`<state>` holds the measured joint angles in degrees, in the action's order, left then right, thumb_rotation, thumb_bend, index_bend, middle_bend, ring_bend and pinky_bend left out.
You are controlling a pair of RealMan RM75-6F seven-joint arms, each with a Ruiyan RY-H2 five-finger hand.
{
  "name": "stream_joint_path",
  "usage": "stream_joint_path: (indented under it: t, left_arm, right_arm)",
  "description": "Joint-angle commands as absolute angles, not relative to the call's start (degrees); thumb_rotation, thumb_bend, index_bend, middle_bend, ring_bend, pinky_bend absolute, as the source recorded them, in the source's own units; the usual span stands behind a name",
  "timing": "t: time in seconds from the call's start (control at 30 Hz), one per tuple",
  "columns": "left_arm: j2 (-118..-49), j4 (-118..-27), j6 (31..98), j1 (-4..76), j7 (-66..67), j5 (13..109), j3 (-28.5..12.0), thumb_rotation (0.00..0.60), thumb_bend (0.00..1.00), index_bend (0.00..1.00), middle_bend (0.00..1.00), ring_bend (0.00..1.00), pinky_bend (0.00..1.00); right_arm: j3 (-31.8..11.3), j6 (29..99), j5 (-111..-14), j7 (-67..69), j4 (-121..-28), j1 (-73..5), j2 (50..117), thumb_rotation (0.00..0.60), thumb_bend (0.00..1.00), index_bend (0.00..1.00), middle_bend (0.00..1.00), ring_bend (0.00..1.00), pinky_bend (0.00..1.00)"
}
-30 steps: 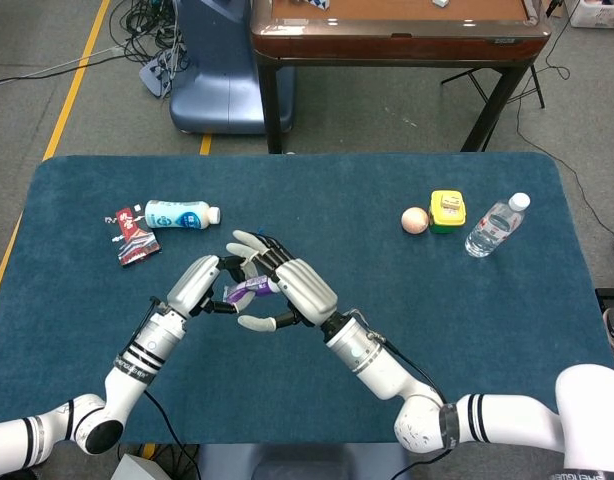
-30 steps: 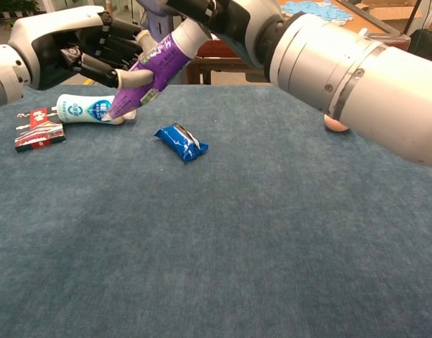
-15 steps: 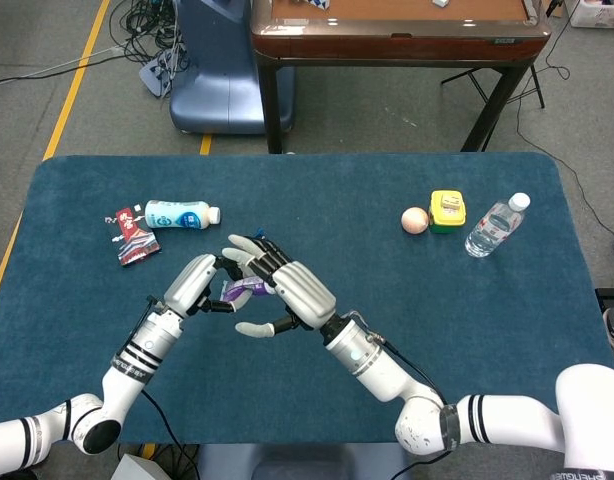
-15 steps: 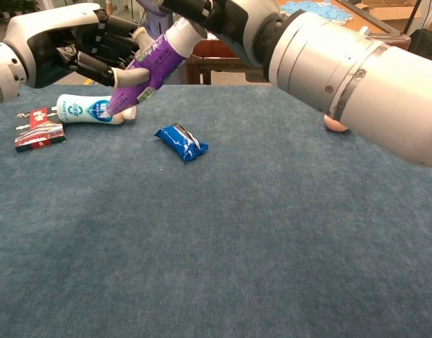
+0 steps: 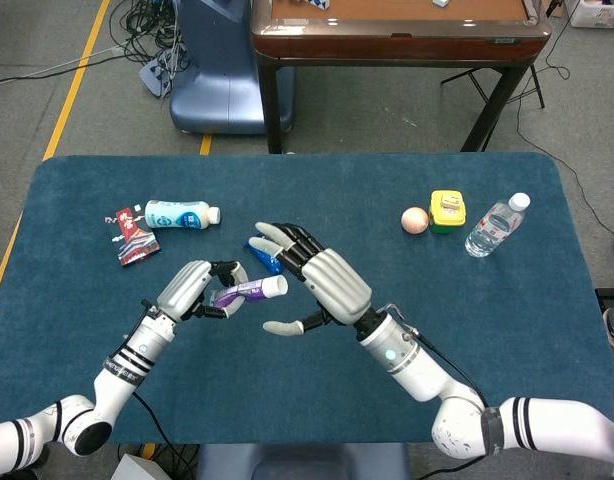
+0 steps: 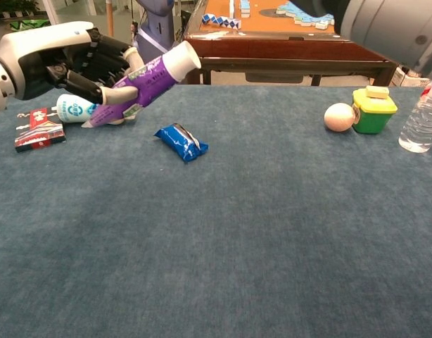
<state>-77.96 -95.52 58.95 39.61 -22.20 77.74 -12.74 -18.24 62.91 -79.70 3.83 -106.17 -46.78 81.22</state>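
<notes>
The left hand [image 6: 68, 60] has its fingers curled around a purple plastic tube with a white cap [image 6: 142, 81], held tilted above the blue cloth table [image 6: 272, 232]. The right hand [image 5: 322, 285] hovers just beside it, fingers spread, holding nothing. A blue snack packet [image 6: 181, 141] lies near; the table's right half has open room.

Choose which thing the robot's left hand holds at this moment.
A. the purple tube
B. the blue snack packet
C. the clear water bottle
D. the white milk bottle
A: the left hand wraps its fingers around the purple tube, lifted above the table, while the right hand holds nothing.
</notes>
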Motion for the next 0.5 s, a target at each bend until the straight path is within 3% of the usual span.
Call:
stream_joint_path:
  t: [0.03, 0.5]
  left_arm:
    - [-77.3, -95.3, 57.3, 40.1, -21.3, 77.6, -12.1, 0.600, 0.47, 0.63, 0.73, 0.45, 0.44]
    - [-80.1, -85.7, 53.2, 42.4, -6.8, 82.6, -5.9, 0.600, 0.47, 0.50, 0.59, 0.38, 0.41]
  right_arm:
    - [-17.8, 63.0, -80.0, 2.7, -107.4, -45.9, 79.1, 0.208, 0.09, 0.00, 0.00, 0.00, 0.00]
    - [-15.1, 64.1, -80.7, 1.5, -108.0, -42.2, 72.4, 0.207, 0.09, 0.00, 0.00, 0.00, 0.00]
